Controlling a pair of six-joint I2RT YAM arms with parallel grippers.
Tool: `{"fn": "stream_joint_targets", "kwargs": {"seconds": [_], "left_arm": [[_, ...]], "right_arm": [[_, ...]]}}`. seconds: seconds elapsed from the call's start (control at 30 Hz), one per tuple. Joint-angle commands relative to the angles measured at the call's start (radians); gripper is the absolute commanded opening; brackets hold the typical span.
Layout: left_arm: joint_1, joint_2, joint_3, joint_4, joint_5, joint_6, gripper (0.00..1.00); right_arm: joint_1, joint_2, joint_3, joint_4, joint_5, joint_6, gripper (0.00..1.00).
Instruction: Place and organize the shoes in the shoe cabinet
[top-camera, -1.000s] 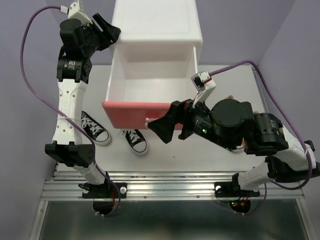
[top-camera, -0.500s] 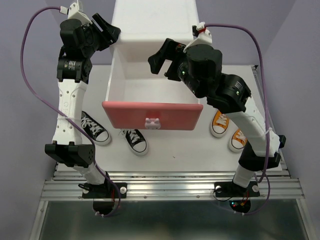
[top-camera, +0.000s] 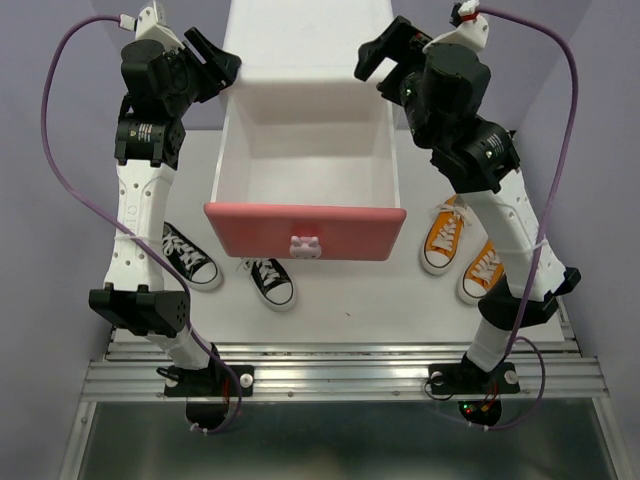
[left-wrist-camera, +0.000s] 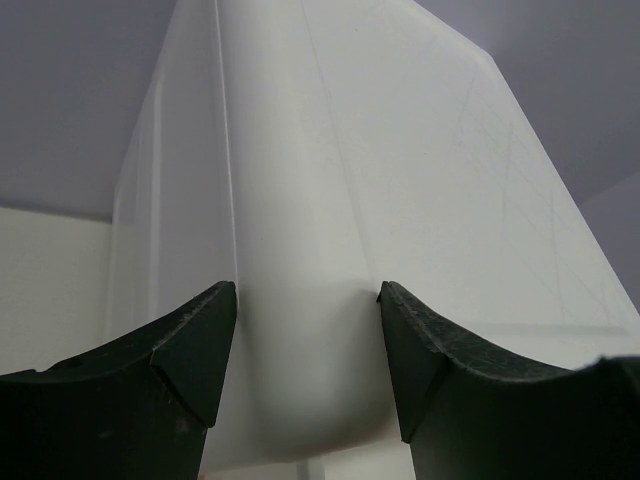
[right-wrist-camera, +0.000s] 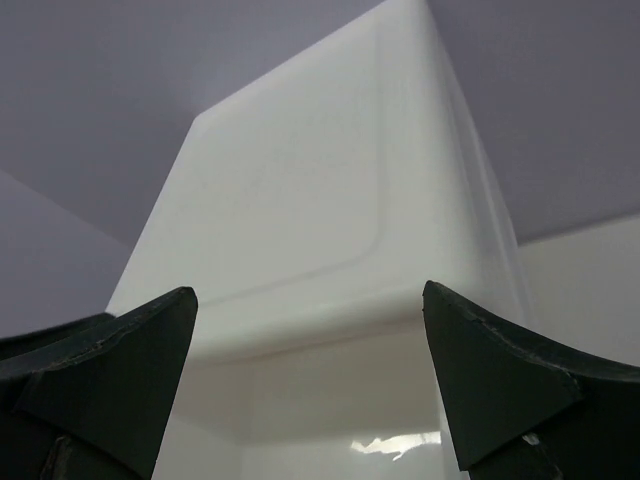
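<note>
2 black sneakers (top-camera: 188, 257) sit well short of the left gripper (top-camera: 217, 56), and 2 orange sneakers (top-camera: 445, 236) well short of the right gripper (top-camera: 379, 66). Between both jaws, the pink drawer (top-camera: 305, 228) stands pulled out. Left jaws clamp the shoe cabinet (top-camera: 305, 45) at its corner. Right jaws gape wide, empty, just beside the other corner.
</note>
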Motion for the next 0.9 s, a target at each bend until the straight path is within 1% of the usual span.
{"fn": "stream_joint_targets", "kwargs": {"seconds": [0.0, 0.17, 0.23, 0.3, 0.33, 0.37, 0.4, 0.43, 0.47, 0.57, 0.63, 0.7, 0.8, 0.87], "left_arm": [[-0.012, 0.056, -0.044, -0.178, 0.003, 0.038, 0.68], [-0.012, 0.057, -0.039, -0.178, 0.009, 0.038, 0.68], [-0.012, 0.059, -0.042, -0.176, 0.013, 0.038, 0.68], [-0.012, 0.057, -0.047, -0.175, 0.015, 0.038, 0.68], [-0.012, 0.057, -0.05, -0.175, 0.015, 0.039, 0.68], [-0.012, 0.057, -0.053, -0.175, 0.015, 0.041, 0.68], [-0.012, 0.057, -0.053, -0.175, 0.015, 0.044, 0.68], [-0.012, 0.057, -0.053, -0.175, 0.013, 0.045, 0.68], [-0.012, 0.057, -0.053, -0.175, 0.013, 0.045, 0.68], [-0.012, 0.059, -0.05, -0.175, 0.01, 0.05, 0.68], [-0.012, 0.057, -0.05, -0.175, 0.009, 0.051, 0.68], [-0.012, 0.057, -0.05, -0.175, 0.004, 0.05, 0.68], [-0.012, 0.052, -0.054, -0.166, 0.01, 0.05, 0.68], [-0.012, 0.052, -0.058, -0.161, 0.01, 0.056, 0.68]], "right_arm": [[-0.066, -0.059, -0.04, 0.114, 0.1, -0.073, 1.0], [-0.153, -0.145, -0.172, 0.114, 0.186, -0.096, 1.0], [-0.202, -0.169, -0.25, 0.108, 0.194, -0.102, 1.0], [-0.233, -0.188, -0.294, 0.073, 0.19, -0.101, 1.0], [-0.251, -0.191, -0.304, 0.042, 0.181, -0.092, 1.0], [-0.303, -0.19, -0.309, 0.003, 0.164, -0.05, 1.0], [-0.334, -0.183, -0.311, -0.081, 0.107, -0.02, 1.0], [-0.365, -0.179, -0.318, -0.117, 0.07, 0.037, 1.0], [-0.412, -0.173, -0.352, -0.168, 0.015, 0.056, 1.0], [-0.454, -0.16, -0.415, -0.217, -0.028, 0.085, 1.0], [-0.501, -0.147, -0.479, -0.28, -0.077, 0.099, 1.0], [-0.528, -0.139, -0.53, -0.302, -0.082, 0.111, 1.0], [-0.569, -0.119, -0.675, -0.337, -0.099, 0.1, 1.0], [-0.569, -0.111, -0.735, -0.34, -0.108, 0.093, 1.0]]}}
